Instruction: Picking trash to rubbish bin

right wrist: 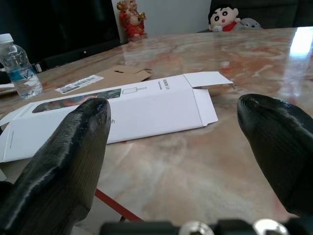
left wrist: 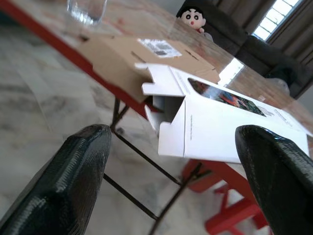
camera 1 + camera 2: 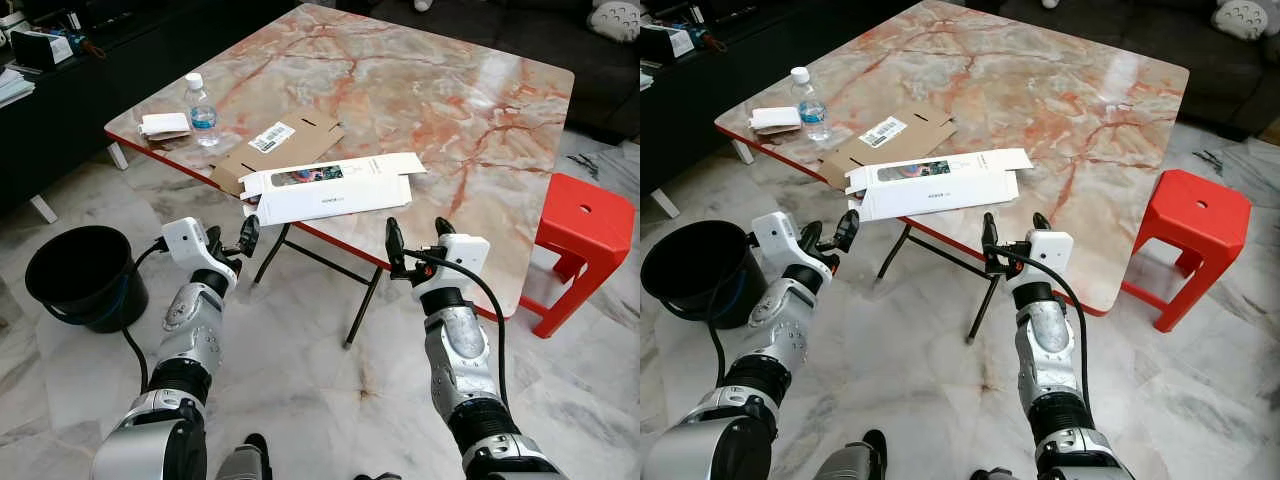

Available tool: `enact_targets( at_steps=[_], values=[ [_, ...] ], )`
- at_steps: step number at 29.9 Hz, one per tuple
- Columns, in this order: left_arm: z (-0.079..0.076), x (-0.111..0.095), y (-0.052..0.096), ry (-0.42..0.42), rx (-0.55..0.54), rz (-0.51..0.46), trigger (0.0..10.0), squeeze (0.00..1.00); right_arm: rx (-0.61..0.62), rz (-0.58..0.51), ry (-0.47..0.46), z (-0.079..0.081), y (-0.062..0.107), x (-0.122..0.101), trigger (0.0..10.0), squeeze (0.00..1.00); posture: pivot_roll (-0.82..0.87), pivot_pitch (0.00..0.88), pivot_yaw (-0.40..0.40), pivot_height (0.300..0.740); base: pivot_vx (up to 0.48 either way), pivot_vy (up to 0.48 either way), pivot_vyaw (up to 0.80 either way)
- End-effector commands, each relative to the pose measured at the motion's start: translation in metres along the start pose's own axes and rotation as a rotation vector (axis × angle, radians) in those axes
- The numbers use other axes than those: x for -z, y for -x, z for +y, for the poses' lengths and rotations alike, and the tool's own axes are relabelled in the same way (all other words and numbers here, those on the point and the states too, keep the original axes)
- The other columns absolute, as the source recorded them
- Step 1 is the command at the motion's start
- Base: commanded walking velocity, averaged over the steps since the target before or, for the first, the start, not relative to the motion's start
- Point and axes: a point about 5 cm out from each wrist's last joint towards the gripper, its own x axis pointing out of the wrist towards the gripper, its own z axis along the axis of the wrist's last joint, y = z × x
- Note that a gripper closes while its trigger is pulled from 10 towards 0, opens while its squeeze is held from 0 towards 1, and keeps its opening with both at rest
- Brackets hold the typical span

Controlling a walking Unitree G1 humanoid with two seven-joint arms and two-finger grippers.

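One white box (image 3: 330, 188), one bottle (image 3: 201, 110), one bucket (image 3: 80, 275)

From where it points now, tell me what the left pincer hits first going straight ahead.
Probably the open end of the white box overhanging the table edge; the left pincer is open and aimed at it, though depth is uncertain.

You see two silver arms with black joints, white wrist housings, black cables, and the left gripper (image 3: 232, 241) and right gripper (image 3: 418, 240) with long black fingers.
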Motion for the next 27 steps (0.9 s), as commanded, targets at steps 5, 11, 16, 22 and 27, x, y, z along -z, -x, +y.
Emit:
enact_targets(
  at_steps=[5, 11, 16, 22, 27],
  values=[
    [-0.006, -0.002, 0.001, -0.128, 0.022, -0.033, 10.0, 0.0, -0.006, -0.011, -0.008, 0.003, -0.003, -0.004, 10.0, 0.0, 0.13, 0.143, -0.066, 0.74, 0.168, 0.0, 0.0],
    [-0.009, -0.007, 0.0, -0.172, 0.023, -0.066, 10.0, 0.0, -0.01, -0.016, -0.008, 0.003, -0.004, -0.007, 10.0, 0.0, 0.14, 0.163, -0.072, 0.74, 0.309, 0.0, 0.0],
    [-0.013, -0.014, -0.002, -0.223, 0.035, -0.105, 10.0, 0.0, -0.009, -0.016, -0.01, 0.003, -0.004, -0.007, 10.0, 0.0, 0.14, 0.163, -0.07, 0.74, 0.369, 0.0, 0.0],
    [-0.019, -0.02, -0.005, -0.244, 0.055, -0.131, 10.0, 0.0, -0.006, -0.015, -0.012, 0.003, -0.004, -0.007, 10.0, 0.0, 0.14, 0.163, -0.068, 0.74, 0.386, 0.0, 0.0],
    [-0.024, -0.026, -0.008, -0.26, 0.071, -0.157, 10.0, 0.0, -0.005, -0.015, -0.012, 0.003, -0.005, -0.007, 10.0, 0.0, 0.15, 0.162, -0.069, 0.74, 0.389, 0.0, 0.0]
  ],
)
